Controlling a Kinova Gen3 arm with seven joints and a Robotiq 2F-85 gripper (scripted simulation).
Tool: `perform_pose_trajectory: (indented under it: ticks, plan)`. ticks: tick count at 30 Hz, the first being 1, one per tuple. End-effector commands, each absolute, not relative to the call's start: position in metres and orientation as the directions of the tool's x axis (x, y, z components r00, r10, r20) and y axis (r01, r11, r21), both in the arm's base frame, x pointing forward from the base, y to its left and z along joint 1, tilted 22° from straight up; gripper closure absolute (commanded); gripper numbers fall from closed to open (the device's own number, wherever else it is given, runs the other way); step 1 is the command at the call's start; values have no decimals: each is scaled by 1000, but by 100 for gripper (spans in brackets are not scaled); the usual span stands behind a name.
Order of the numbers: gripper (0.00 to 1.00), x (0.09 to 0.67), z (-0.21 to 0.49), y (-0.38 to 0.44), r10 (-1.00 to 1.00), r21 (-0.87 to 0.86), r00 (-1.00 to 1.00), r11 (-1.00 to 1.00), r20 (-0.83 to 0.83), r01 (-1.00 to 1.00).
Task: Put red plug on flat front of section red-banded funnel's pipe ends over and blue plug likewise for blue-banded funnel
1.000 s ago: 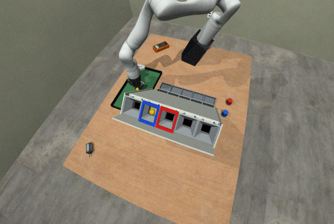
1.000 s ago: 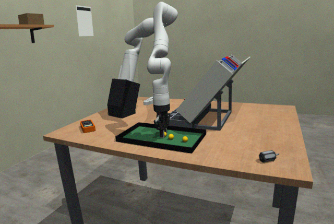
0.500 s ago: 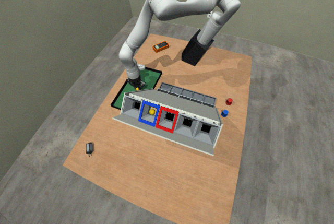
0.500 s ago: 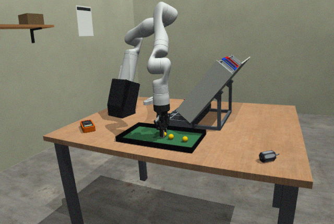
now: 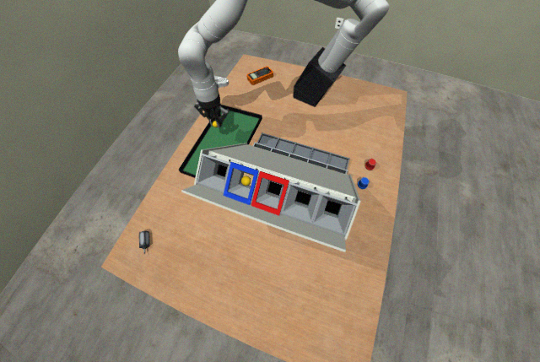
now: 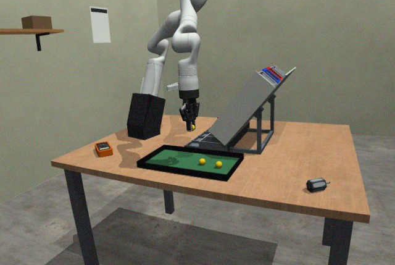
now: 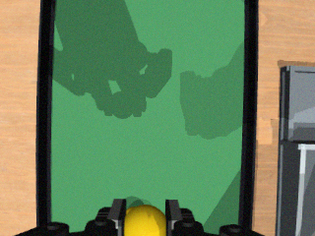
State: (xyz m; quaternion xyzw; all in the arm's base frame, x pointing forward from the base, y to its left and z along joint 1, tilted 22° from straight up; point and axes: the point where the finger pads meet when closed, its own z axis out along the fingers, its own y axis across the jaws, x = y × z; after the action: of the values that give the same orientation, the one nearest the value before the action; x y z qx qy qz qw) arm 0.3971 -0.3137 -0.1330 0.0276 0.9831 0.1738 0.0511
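My gripper [image 5: 216,123] [image 6: 191,127] [image 7: 145,215] is shut on a yellow marble [image 5: 214,123] [image 6: 193,127] [image 7: 145,225], held above the green tray [image 5: 209,144] [image 6: 181,171] [image 7: 250,98]. Two more yellow marbles [image 6: 202,161] [image 6: 218,164] lie in the tray. Another marble [image 5: 245,181] sits in the blue-banded funnel [image 5: 237,199]. The red-banded funnel [image 5: 267,210] beside it shows no marble. The red plug [image 5: 369,164] and blue plug [image 5: 363,183] stand on the table, right of the rack. The row of sections [image 5: 311,156] lies at the cover's foot; the pipes are hidden.
The sloping cover [image 5: 278,164] [image 6: 244,109] stands on dark legs beside the tray. An orange meter [image 5: 260,75] [image 6: 103,149] lies near the black robot base [image 5: 315,81] [image 6: 145,117]. A small dark motor [image 5: 144,240] [image 6: 316,185] lies near a table corner.
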Motion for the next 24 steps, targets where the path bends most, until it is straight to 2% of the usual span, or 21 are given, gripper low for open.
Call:
perform_pose_trajectory:
  ticks: [1, 2, 3, 19, 20, 24]
  plan:
    - [100, 398, -127, -315, 72, 343, -993, 939, -95, 35]
    - [100, 398, -127, -315, 72, 343, -993, 939, -95, 35]
    - [100, 383, -92, -330, 73, 343, -993, 939, -92, 37]
    - [100, 383, -92, -330, 73, 343, -993, 939, -92, 37]
    - [100, 406, -30, -307, 72, 343, -993, 938, -92, 37]
    - [100, 413, -12, -301, 72, 343, -993, 938, -92, 37]
